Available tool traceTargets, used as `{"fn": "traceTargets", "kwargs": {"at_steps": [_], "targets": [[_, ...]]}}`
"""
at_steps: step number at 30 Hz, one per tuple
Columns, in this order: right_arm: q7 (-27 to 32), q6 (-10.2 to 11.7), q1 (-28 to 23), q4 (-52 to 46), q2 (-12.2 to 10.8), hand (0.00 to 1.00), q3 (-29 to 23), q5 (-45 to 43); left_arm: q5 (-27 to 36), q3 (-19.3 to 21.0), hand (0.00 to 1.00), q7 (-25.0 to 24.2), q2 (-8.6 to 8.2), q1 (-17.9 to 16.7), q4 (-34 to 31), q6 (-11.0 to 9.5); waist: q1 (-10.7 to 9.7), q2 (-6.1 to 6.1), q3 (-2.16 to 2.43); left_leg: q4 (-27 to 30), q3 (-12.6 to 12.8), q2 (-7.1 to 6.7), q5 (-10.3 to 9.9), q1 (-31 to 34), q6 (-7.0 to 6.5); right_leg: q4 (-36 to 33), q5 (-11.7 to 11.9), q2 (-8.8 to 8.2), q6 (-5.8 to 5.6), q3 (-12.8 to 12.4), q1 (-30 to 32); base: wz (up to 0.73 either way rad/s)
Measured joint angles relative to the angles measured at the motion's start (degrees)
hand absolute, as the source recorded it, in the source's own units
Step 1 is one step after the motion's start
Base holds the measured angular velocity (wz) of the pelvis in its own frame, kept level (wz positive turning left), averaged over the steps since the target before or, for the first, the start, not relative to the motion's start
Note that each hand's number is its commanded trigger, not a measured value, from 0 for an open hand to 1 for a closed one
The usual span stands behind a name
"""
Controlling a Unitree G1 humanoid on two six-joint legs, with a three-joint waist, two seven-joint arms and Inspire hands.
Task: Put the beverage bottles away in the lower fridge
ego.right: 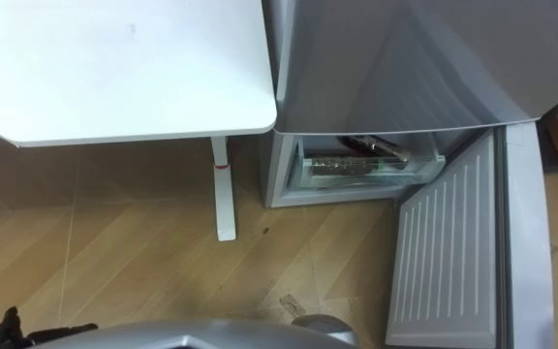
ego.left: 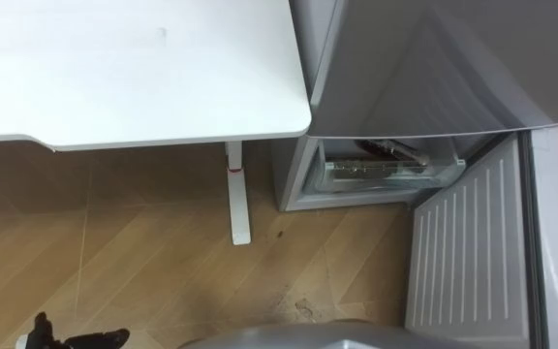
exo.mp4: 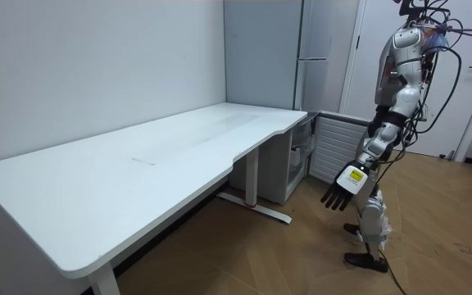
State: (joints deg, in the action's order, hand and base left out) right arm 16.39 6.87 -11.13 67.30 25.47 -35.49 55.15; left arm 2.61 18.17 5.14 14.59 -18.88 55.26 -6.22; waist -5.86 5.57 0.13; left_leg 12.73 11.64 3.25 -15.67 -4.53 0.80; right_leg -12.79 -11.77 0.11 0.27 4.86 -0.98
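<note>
Left hand (exo.mp4: 338,195) hangs at my side, fingers loose and empty. Dark shapes (ego.right: 374,145), drinks as far as I can tell, lie in the clear drawer (ego.right: 356,170) of the open lower fridge (ego.right: 281,179), its door (ego.right: 449,252) swung right, the tabletop (ego.right: 114,68) left.

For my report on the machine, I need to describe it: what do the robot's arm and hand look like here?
The arm is silver-grey metal with darker, black joints. The left hand has black fingers and a white and yellow tag on its back. Thin dark cables loop around the shoulder and head.
</note>
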Motion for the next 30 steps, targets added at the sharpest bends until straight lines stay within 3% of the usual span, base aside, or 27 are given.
{"fn": "traceTargets", "kwargs": {"at_steps": [7,14,19,20,23,25,27,29,30], "targets": [[-6.27,-2.02,1.12,0.86,0.13,0.00,0.14,3.87,-1.12,0.60,0.00,-1.93,0.00,0.65,1.65,1.49,0.18,-0.22,-0.14,0.00,0.04,0.00,0.00,-0.15,0.00,0.06,0.01,0.06,0.00,-0.15,0.15,-0.02],[-16.33,-2.62,4.35,2.01,0.13,0.00,6.13,5.57,-1.39,-0.43,0.00,-4.37,0.01,1.40,1.67,2.13,1.65,-1.15,-0.23,0.22,-0.12,0.05,0.00,-0.18,0.00,0.20,0.30,0.07,0.03,-0.04,-0.04,0.01],[-24.67,-2.97,3.34,1.86,0.52,0.00,10.26,4.70,-3.65,-0.53,0.00,-5.66,0.10,1.50,1.90,2.56,2.63,-1.30,-0.31,0.30,-0.46,0.12,0.01,-0.30,0.01,0.13,0.38,0.01,0.16,0.37,-0.02,-0.02],[-26.83,-3.06,3.11,1.31,0.50,0.00,13.03,4.43,-3.90,-1.47,0.00,-5.91,0.17,1.40,2.10,2.75,2.97,-1.61,-0.38,0.15,-0.43,0.13,0.01,-0.59,0.02,0.01,0.42,0.04,0.21,0.23,-0.03,-0.14],[-29.97,-3.12,0.69,-6.40,-0.02,0.00,23.89,3.24,-3.67,-6.01,0.00,-6.18,0.66,2.96,2.05,3.48,4.19,-0.87,-0.49,0.34,0.01,0.34,0.01,0.02,0.02,0.09,0.67,0.27,0.41,-0.25,0.81,-0.20],[-29.94,-2.62,-3.42,-17.21,-1.09,0.00,32.44,3.11,-3.45,-9.79,0.00,-6.72,1.13,4.54,2.15,3.82,7.06,-0.41,-0.61,0.42,0.13,0.88,-0.02,0.87,0.07,0.16,1.72,0.98,0.71,-1.13,1.66,-0.48],[-28.40,-1.54,-5.55,-28.21,-1.48,0.00,41.94,4.88,-3.22,-16.87,0.00,-7.25,2.17,6.61,2.07,4.13,11.41,-0.21,-0.72,0.99,0.33,1.97,-0.20,1.52,0.54,1.33,3.87,1.85,1.27,0.17,2.24,-0.73],[-27.89,-1.31,-6.12,-34.39,-2.19,0.00,46.06,6.09,-3.32,-19.82,0.00,-7.38,2.21,8.94,2.69,4.69,12.45,-0.26,-0.76,1.30,-0.15,2.47,-0.41,2.27,0.97,1.40,4.30,2.09,1.82,0.46,2.91,-0.30],[-28.08,-1.16,-6.04,-38.53,-2.29,0.00,51.21,8.62,-3.30,-21.87,0.00,-7.17,2.38,10.48,3.89,4.99,13.78,-0.38,-0.81,1.29,-0.10,2.82,-0.21,2.28,1.36,1.29,4.51,2.50,2.18,0.37,3.13,-0.09]]}}
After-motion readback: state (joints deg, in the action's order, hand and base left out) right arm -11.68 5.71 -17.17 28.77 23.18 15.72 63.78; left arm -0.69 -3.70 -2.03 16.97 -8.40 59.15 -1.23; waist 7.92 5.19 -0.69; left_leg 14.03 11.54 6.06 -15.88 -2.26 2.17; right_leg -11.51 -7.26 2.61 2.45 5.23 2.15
